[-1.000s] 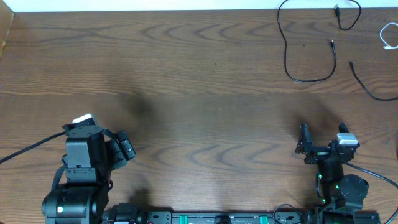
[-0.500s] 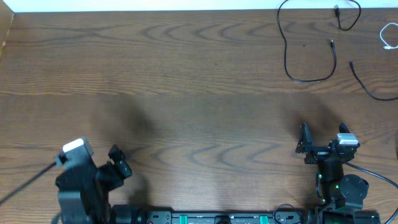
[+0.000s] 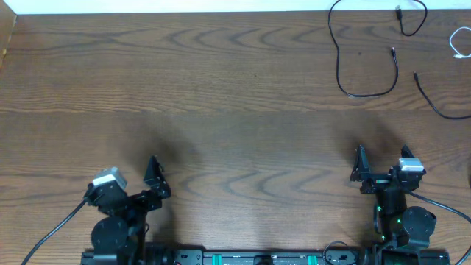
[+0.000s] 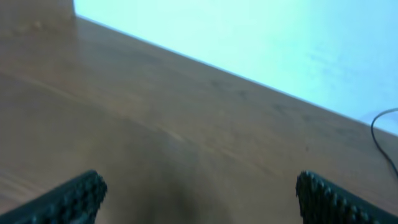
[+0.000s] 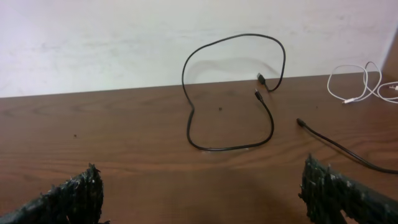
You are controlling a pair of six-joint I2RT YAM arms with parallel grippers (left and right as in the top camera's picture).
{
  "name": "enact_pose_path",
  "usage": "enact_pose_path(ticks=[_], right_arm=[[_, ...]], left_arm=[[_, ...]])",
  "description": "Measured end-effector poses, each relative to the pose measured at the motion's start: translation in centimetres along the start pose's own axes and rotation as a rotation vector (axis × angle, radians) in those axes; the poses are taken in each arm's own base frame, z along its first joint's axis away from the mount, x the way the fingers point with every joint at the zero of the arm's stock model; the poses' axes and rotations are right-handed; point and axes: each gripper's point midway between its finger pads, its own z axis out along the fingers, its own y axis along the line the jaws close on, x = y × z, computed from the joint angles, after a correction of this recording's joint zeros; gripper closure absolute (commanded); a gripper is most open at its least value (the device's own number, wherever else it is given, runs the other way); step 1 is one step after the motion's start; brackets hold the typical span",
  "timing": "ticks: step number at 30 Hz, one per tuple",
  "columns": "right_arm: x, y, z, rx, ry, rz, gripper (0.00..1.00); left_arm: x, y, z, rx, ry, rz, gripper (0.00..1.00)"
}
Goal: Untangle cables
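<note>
— Overhead, which way do the cables lie from the jaws?
— Far ahead, at the back right corner of the table, well apart from both arms. The looped black cable is stretched mostly away from the right gripper. A second black cable and a white cord are laid further right.
— Which arm is favoured?
— The right. The left gripper is placed across the table. Both pairs of jaws are spread wide, with nothing held. No obstacle is seen between.
</note>
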Motion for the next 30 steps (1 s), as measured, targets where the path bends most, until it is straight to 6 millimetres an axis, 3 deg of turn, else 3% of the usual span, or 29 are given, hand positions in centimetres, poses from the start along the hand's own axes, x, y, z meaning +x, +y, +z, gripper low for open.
enact_pose_path(ticks=[9,13,22,30], right_arm=[[0.0,0.0,0.0,0.000,0.000,0.000,0.01],[0.0,0.0,0.0,0.000,0.000,0.000,0.01],[0.0,0.0,0.0,0.000,-0.001,0.000,0.01],[0.0,0.0,0.0,0.000,-0.001,0.000,0.01]], left_arm=[[1.7,-0.9,3.8,0.084,-0.125,-0.014,0.02],[4.4,-0.8,5.3,0.107,-0.109,0.003,0.03],[5.3,-2.0,5.3,0.175,-0.091,0.165,0.03],[5.4,-2.1,5.3,0.176,-0.093,0.204,0.02]])
